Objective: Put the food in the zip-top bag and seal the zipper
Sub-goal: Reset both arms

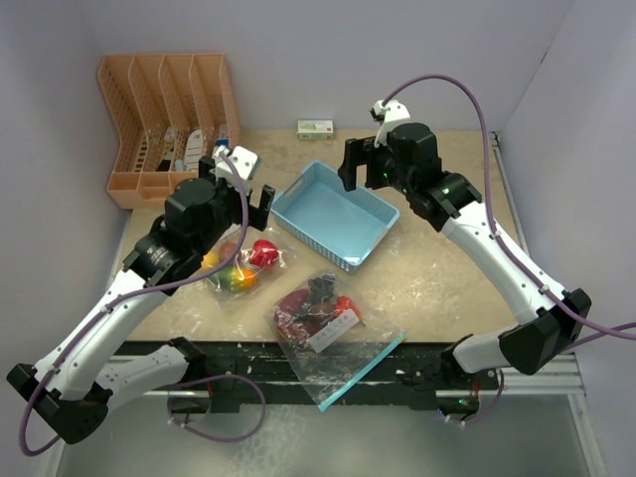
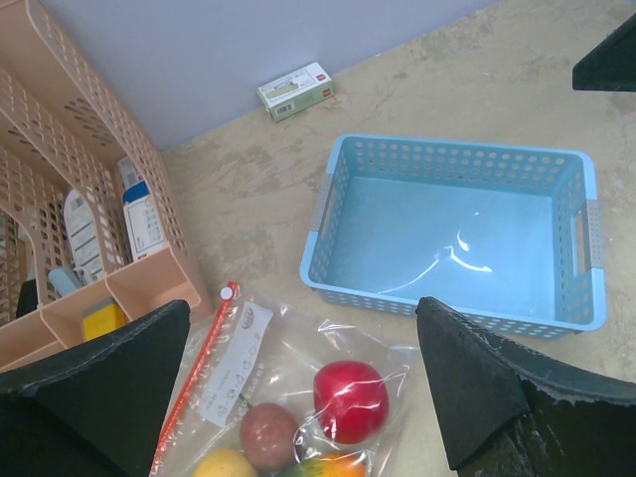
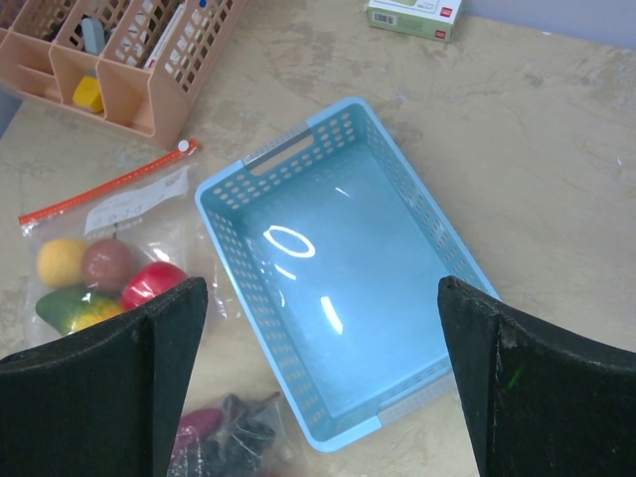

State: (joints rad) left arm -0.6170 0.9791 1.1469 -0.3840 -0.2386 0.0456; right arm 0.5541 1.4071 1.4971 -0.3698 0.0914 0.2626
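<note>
Left of blue basket (image 1: 310, 241): food (image 2: 350, 400) in zip-top bag (image 2: 238, 348) flat on bench (image 1: 437, 268), left gripper (image 2: 300, 318) above, jaws wide and empty, likely poised for the zipper (image 2: 212, 333); over basket: right gripper (image 3: 323, 288), jaws wide, empty, seemingly waiting clear.

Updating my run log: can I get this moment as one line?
left pincer: open, by red-zip bag | right pincer: open, above blue basket, basket empty | food: inside red-zip bag and blue-zip bag

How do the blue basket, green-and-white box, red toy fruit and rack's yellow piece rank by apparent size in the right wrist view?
1. blue basket
2. green-and-white box, cropped, and red toy fruit: too alike to rank
3. yellow piece
</note>
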